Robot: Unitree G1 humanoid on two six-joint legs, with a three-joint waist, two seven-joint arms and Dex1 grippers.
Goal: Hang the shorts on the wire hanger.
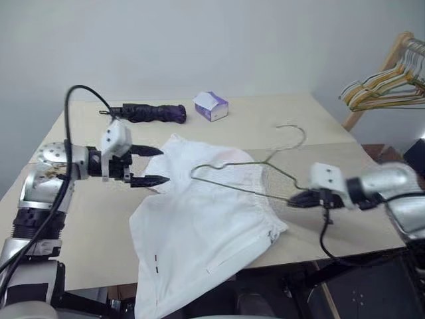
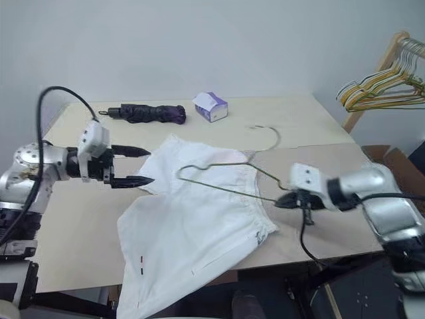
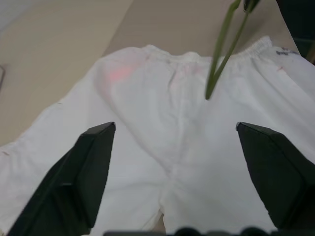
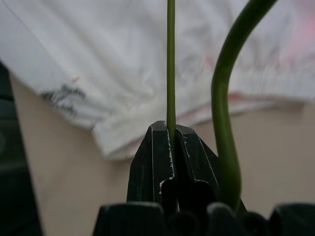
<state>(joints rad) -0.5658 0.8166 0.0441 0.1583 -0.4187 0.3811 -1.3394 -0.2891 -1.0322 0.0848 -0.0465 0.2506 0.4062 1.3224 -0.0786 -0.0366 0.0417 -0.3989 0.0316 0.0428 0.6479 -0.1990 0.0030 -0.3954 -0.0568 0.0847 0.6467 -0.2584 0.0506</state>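
White shorts (image 1: 199, 226) lie spread on the worktop (image 1: 86, 212), one leg hanging over its near edge at about 6 o'clock. At 3 o'clock the right gripper (image 1: 297, 198) has its jaws pressed together on a corner of the wire hanger (image 1: 246, 174), which slants over the waistband. At 9 o'clock the left gripper (image 1: 151, 166) hovers beside the shorts, jaws spread and empty.

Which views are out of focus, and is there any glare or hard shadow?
Right wrist view: the wire hanger looks fairly sharp, the shorts soft. Left wrist view: shorts soft, left claw fingers sharper. Head views: even light, no glare, faint shadows on the table.
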